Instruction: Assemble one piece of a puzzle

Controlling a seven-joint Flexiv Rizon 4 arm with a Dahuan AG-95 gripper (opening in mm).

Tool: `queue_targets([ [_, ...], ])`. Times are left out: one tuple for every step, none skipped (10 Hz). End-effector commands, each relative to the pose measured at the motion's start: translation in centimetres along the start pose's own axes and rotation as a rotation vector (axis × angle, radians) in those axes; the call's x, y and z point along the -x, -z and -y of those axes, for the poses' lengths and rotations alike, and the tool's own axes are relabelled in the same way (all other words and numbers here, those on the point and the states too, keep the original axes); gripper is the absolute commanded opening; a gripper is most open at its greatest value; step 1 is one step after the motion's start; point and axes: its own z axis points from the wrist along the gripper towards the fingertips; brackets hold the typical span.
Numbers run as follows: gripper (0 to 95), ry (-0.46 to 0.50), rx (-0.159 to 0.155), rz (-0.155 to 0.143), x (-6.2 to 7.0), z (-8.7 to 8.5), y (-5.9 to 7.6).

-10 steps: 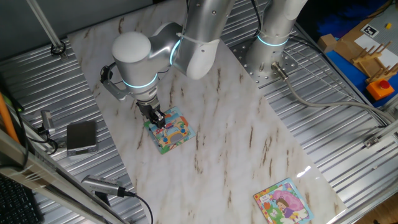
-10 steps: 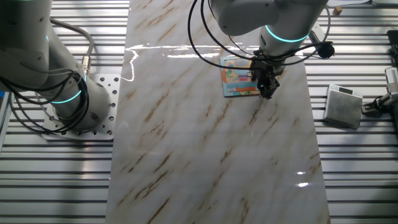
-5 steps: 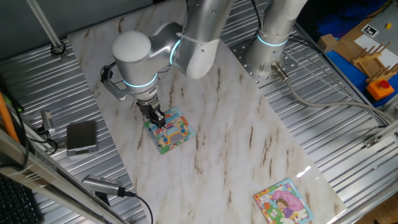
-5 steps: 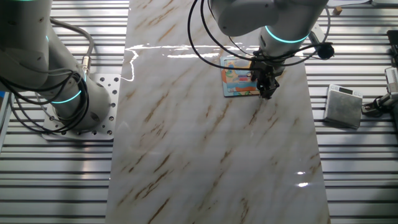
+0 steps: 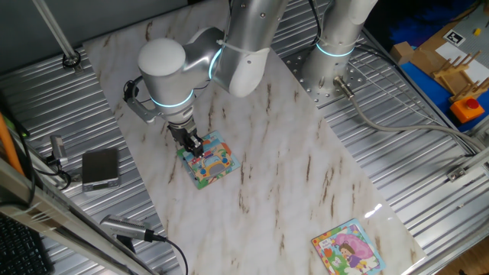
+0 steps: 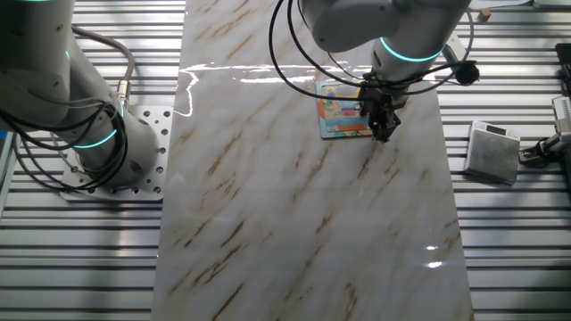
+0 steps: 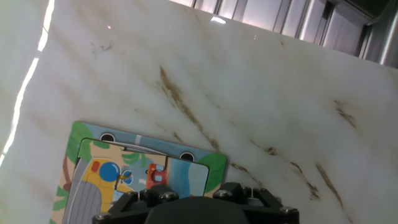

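Note:
The puzzle (image 5: 212, 162) is a small square board with a green and teal border, lying on the marble slab near its left edge. It also shows in the other fixed view (image 6: 340, 115) and in the hand view (image 7: 118, 171). My gripper (image 5: 195, 147) points straight down with its dark fingers at the board's edge nearest the grey box, touching or just above it. In the other fixed view the gripper (image 6: 382, 130) stands at the board's lower right corner. The gripper's black body (image 7: 196, 208) and fingers appear in the hand view. The piece is hidden; whether the fingers hold it does not show.
A second square puzzle with a pink-dressed girl (image 5: 348, 248) lies at the slab's near right corner. A grey box (image 5: 100, 168) sits on the ribbed metal beside the slab. My arm's base (image 6: 94, 134) stands off the slab. Cables (image 5: 145, 233) run along the front left.

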Motion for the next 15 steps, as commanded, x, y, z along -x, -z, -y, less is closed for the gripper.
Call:
queue_targets([
  [57.0,0.002,-0.001,0.001,-0.05,0.03,0.07],
  [57.0,0.004,-0.004,0.0,-0.04,0.05,0.11],
  [57.0,0.007,-0.008,-0.001,0.02,0.12,0.19],
  [57.0,0.008,-0.01,-0.001,0.08,0.21,0.2],
  [57.0,0.009,-0.01,-0.001,0.1,0.34,0.18],
  [57.0,0.01,-0.008,0.001,0.09,0.45,0.16],
  [57.0,0.009,-0.009,0.001,0.09,0.45,0.15],
  [57.0,0.008,-0.007,0.002,0.1,0.46,0.12],
  [57.0,0.008,-0.006,0.003,0.09,0.46,0.09],
  [57.0,0.008,-0.005,0.003,0.08,0.46,0.07],
  [57.0,0.007,-0.005,0.004,0.06,0.46,0.04],
  [57.0,0.007,-0.005,0.005,0.06,0.44,0.01],
  [57.0,0.007,-0.004,0.006,0.05,0.43,-0.02],
  [57.0,0.007,-0.001,0.008,0.03,0.41,-0.07],
  [57.0,0.007,0.002,0.01,0.04,0.41,-0.07],
])
